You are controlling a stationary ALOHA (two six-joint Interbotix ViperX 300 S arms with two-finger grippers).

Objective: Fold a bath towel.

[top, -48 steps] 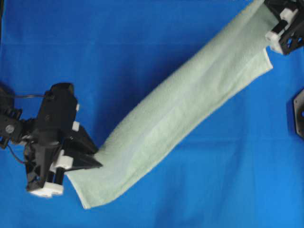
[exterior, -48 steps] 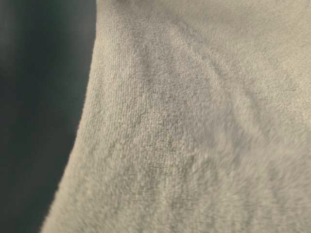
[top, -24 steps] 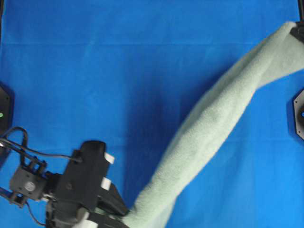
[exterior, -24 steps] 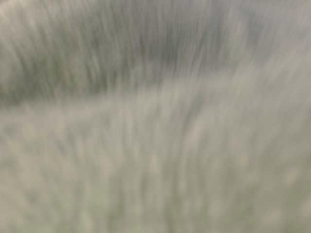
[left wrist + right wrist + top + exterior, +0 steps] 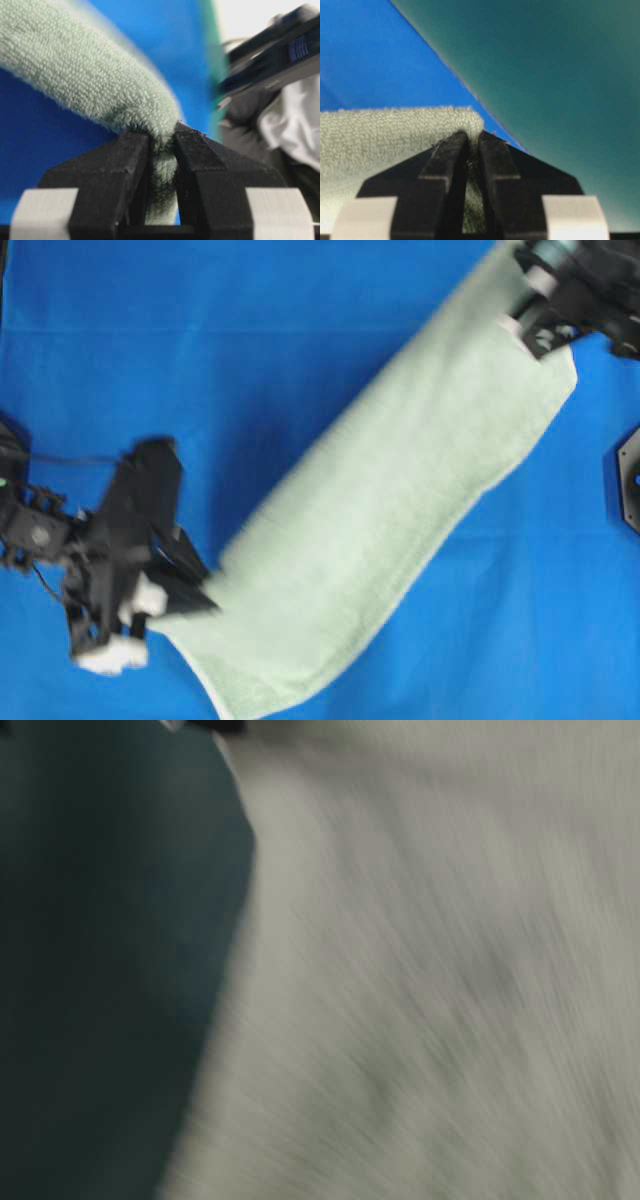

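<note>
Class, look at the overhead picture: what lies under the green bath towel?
Blue cloth shows all around the bath towel, so it probably continues beneath. Anything else under there is covered.

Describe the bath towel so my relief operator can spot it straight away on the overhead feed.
Start from the bright blue cloth that covers the whole work surface. Stretched diagonally across it, from the left hand at lower left to the right hand at upper right, runs the bath towel. It is the only pale sage-green, fuzzy item there, pinched at each end by a black hand.
</note>
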